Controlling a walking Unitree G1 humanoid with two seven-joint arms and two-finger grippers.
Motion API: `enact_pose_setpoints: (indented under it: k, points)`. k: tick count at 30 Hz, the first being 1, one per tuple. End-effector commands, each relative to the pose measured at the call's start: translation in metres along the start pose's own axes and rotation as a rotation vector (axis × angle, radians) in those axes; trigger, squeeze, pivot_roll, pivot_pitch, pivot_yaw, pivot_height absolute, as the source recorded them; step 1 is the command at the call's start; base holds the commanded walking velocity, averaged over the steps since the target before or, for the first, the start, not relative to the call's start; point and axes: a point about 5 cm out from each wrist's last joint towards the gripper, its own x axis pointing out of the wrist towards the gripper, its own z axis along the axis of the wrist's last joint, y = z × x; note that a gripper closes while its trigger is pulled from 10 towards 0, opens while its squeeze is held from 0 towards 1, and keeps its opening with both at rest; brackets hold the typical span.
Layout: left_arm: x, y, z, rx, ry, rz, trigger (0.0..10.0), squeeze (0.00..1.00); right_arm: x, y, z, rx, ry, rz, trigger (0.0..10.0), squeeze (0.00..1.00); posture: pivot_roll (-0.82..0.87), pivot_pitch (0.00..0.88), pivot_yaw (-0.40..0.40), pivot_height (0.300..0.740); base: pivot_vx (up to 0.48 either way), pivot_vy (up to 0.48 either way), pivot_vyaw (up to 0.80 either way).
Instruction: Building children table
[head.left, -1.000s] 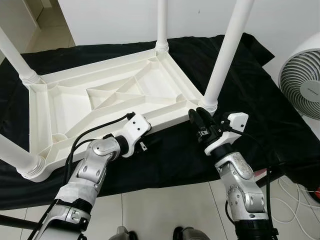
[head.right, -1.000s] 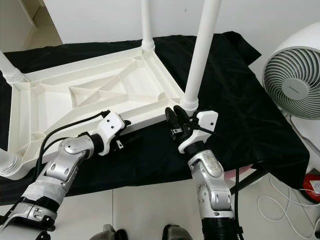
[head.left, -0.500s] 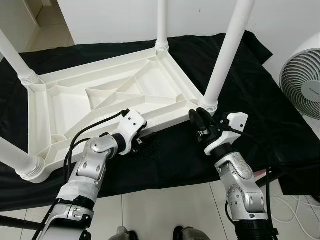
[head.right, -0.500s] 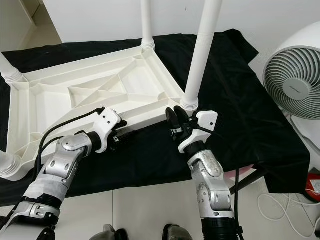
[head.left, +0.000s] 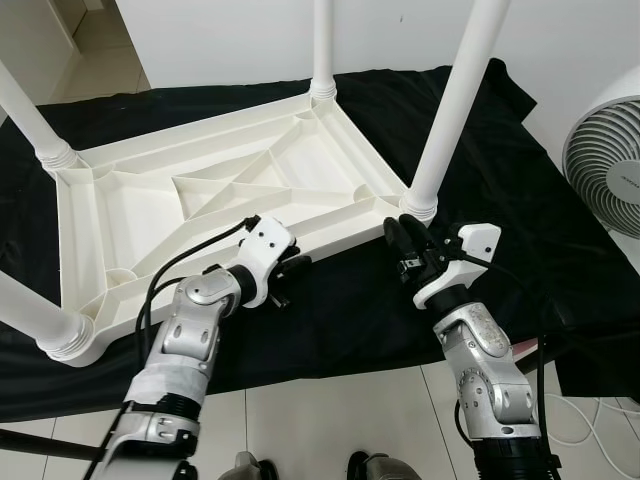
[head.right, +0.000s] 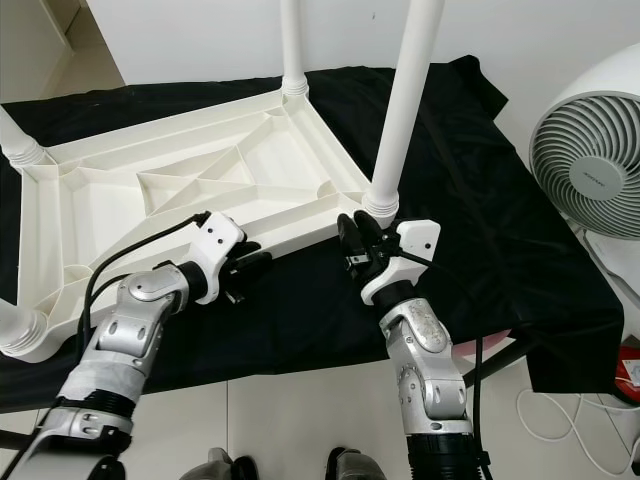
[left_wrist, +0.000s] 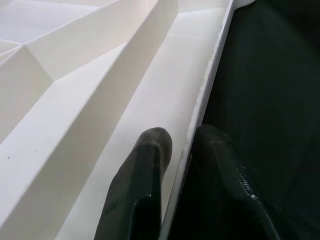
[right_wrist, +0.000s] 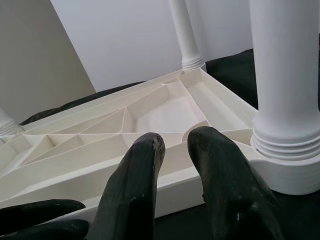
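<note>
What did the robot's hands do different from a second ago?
The left tool slid a little along the near edge of the upside-down white table; its fingers now sit either side of that rim, one inside, one on the black cloth. The right tool stayed by the corner leg. The table and fan look unchanged.

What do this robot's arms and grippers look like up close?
Both arms are jointed silver metal with rounded segments. Each wrist carries a blocky white plastic housing, and a black cable loops along the left arm. The left gripper and the right gripper each end in two long, rounded, glossy black fingers, thick and blunt at the tips.
</note>
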Motion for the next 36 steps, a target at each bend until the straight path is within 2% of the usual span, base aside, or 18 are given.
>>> enact_pose_setpoints:
  k: [1,3,6,7,8,11,17,18,19,20,22,26,27,32,33,34,35,36]
  points:
    - [-0.007,0.021,-0.009,-0.031,0.032,0.557,0.0,0.00,0.001,0.000,-0.001,-0.006,0.008,-0.003,10.0,0.00,-0.14,0.144,0.062,0.740,0.000,0.000,0.00]
    - [0.002,0.007,-0.001,-0.039,0.005,0.518,0.0,0.00,0.002,0.001,-0.002,-0.004,0.008,-0.006,10.0,0.00,-0.13,0.145,0.057,0.740,0.000,0.000,0.00]
    - [0.007,-0.001,0.003,-0.036,-0.008,0.484,0.0,0.00,0.003,0.002,-0.002,-0.003,0.008,-0.006,10.0,0.00,-0.13,0.145,0.057,0.740,0.000,0.000,0.00]
    - [0.014,-0.012,0.008,-0.029,-0.027,0.437,0.0,0.00,0.004,0.003,-0.003,-0.002,0.008,-0.006,10.0,0.00,-0.13,0.144,0.054,0.740,0.000,0.000,0.00]
    - [0.014,-0.012,0.008,-0.029,-0.027,0.437,0.0,0.00,0.004,0.003,-0.003,-0.002,0.008,-0.006,10.0,0.00,-0.13,0.144,0.054,0.740,0.000,0.000,0.00]
    - [0.025,-0.028,0.017,-0.010,-0.060,0.361,0.0,0.00,0.007,0.005,-0.003,-0.003,0.008,-0.002,10.0,0.00,-0.13,0.145,0.055,0.740,0.000,0.000,0.00]
    - [0.033,-0.036,0.025,0.004,-0.084,0.320,0.0,0.00,0.009,0.006,-0.003,-0.007,0.005,-0.003,10.0,0.00,-0.14,0.141,0.063,0.740,0.000,0.000,0.00]
    - [0.035,-0.038,0.027,0.009,-0.089,0.306,2.4,0.00,0.009,0.006,-0.002,-0.008,0.002,-0.006,10.0,0.00,-0.15,0.141,0.066,0.740,0.000,0.000,0.00]
    - [0.035,-0.038,0.027,0.009,-0.089,0.306,2.4,0.00,0.009,0.006,-0.002,-0.008,0.002,-0.006,10.0,0.00,-0.15,0.141,0.066,0.740,0.000,0.000,0.00]
    - [0.036,-0.039,0.029,0.025,-0.094,0.292,10.0,0.00,0.008,0.005,-0.002,-0.010,0.000,-0.011,10.0,0.00,-0.15,0.140,0.069,0.740,0.000,0.000,0.00]
    - [0.037,-0.039,0.031,0.056,-0.114,0.282,10.0,0.00,0.006,0.005,-0.002,-0.012,0.000,-0.018,10.0,0.00,-0.15,0.140,0.069,0.740,0.000,0.000,0.00]
    - [0.035,-0.040,0.032,0.039,-0.137,0.260,10.0,0.00,0.005,0.005,-0.003,-0.011,0.003,-0.019,10.0,0.00,-0.15,0.140,0.069,0.740,0.000,0.000,0.00]
    - [0.033,-0.040,0.033,0.030,-0.154,0.257,10.0,1.00,0.005,0.006,-0.004,-0.010,0.005,-0.017,10.0,0.00,-0.14,0.132,0.067,0.740,0.000,0.000,0.00]
    - [0.027,-0.041,0.033,0.048,-0.177,0.246,10.0,1.00,0.007,0.008,-0.005,-0.008,0.008,-0.007,10.0,0.00,-0.14,0.132,0.067,0.740,0.000,0.000,0.00]
    - [0.024,-0.041,0.032,0.062,-0.177,0.241,10.0,0.85,0.007,0.008,-0.006,-0.008,0.009,-0.005,10.0,0.00,-0.13,0.127,0.065,0.740,0.000,0.000,0.00]
    - [0.023,-0.042,0.032,0.071,-0.177,0.238,10.0,0.85,0.008,0.009,-0.006,-0.007,0.009,-0.004,10.0,0.00,-0.13,0.127,0.065,0.740,0.000,0.000,0.00]
    - [0.019,-0.042,0.030,0.077,-0.176,0.239,10.0,0.00,0.008,0.009,-0.006,-0.006,0.010,-0.002,10.0,0.00,-0.13,0.123,0.064,0.740,0.000,0.000,0.00]
    - [0.019,-0.042,0.030,0.077,-0.176,0.239,10.0,0.00,0.008,0.009,-0.006,-0.006,0.010,-0.002,10.0,0.00,-0.13,0.123,0.064,0.740,0.000,0.000,0.00]
